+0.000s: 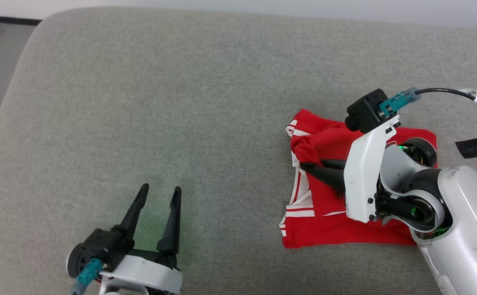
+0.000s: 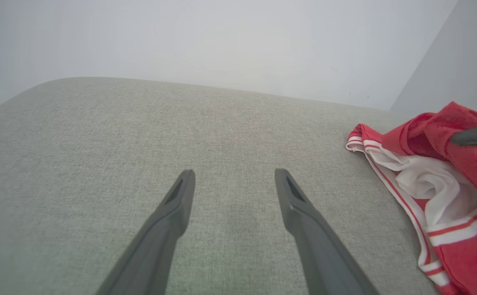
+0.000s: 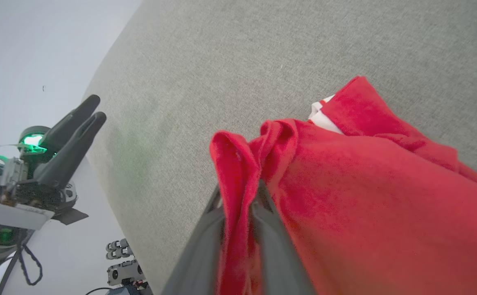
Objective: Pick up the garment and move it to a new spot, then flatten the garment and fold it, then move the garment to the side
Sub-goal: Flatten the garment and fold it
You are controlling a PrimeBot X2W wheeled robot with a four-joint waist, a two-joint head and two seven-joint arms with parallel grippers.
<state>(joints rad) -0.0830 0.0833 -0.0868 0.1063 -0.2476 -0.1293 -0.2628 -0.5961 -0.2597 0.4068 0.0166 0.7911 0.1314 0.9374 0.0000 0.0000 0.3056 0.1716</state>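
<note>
Cloth, soft and red with white striped trim: the garment (image 1: 328, 229) lies crumpled in a rough square on the right of the grey woven cushion (image 1: 160, 102). The right hand (image 1: 308, 166) pinches a raised fold of it between nearly closed fingers. Near left, the left hand (image 1: 159, 191) gapes wide, empty.

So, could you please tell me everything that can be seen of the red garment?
The garment is a red shirt of soft, knit-looking cloth, with white parts and white-and-red striped trim along its left edge. It lies crumpled and loosely bunched, not flat, on the grey fabric surface, on the robot's right side. No lettering shows. The right gripper pinches a raised fold of the red cloth between its fingers. The rest of the cloth lies on the surface.
</note>
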